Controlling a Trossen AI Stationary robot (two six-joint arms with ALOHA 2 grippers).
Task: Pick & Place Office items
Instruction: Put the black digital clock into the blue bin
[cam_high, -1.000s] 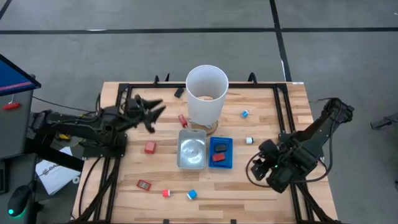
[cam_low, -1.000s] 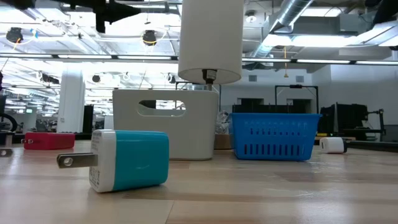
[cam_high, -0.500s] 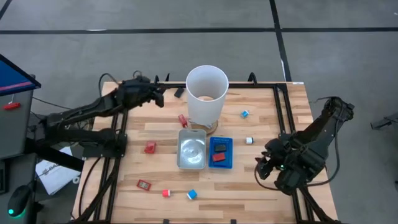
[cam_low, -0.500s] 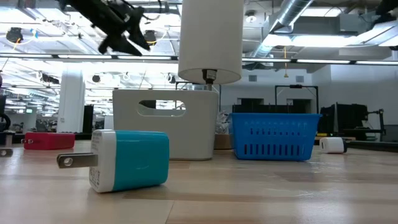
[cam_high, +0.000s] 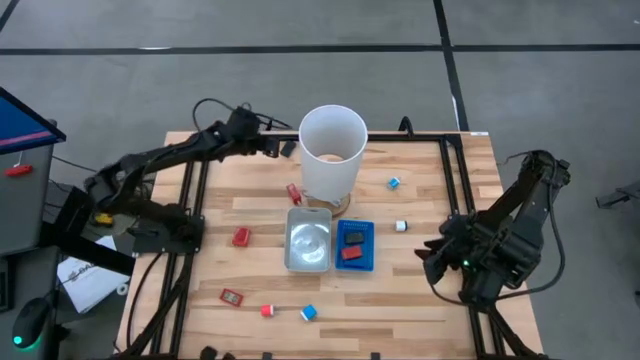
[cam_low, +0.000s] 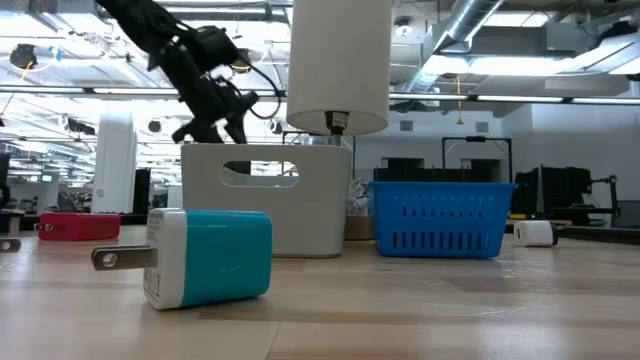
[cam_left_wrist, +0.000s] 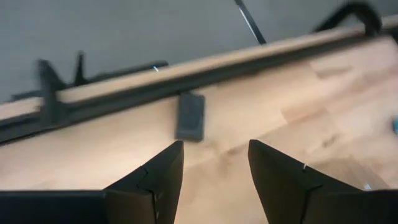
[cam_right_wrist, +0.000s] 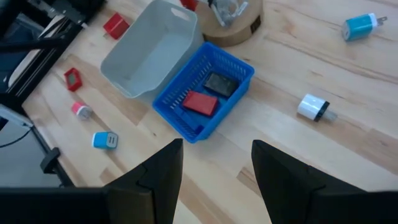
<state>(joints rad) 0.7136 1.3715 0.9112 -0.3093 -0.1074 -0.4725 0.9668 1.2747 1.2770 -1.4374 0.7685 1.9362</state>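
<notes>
Black item (cam_left_wrist: 189, 116): flat, just left of white lamp shade, against the frame rail (cam_left_wrist: 124, 99). Left gripper (cam_left_wrist: 211, 168): fingers wide, empty, above it. Your risk: fingertips catching that rail.

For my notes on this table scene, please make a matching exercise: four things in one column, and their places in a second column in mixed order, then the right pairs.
Things:
1. black flat item
2. red block
3. left pincer
4. right pincer

Places:
A. inside the blue tray
B. at the far edge of the table, left of the white lamp shade
C. open, right beside the black flat item at the far edge
D. open, at the table's right side, right of the blue tray

Pairs: 1-B, 2-A, 3-C, 4-D
</notes>
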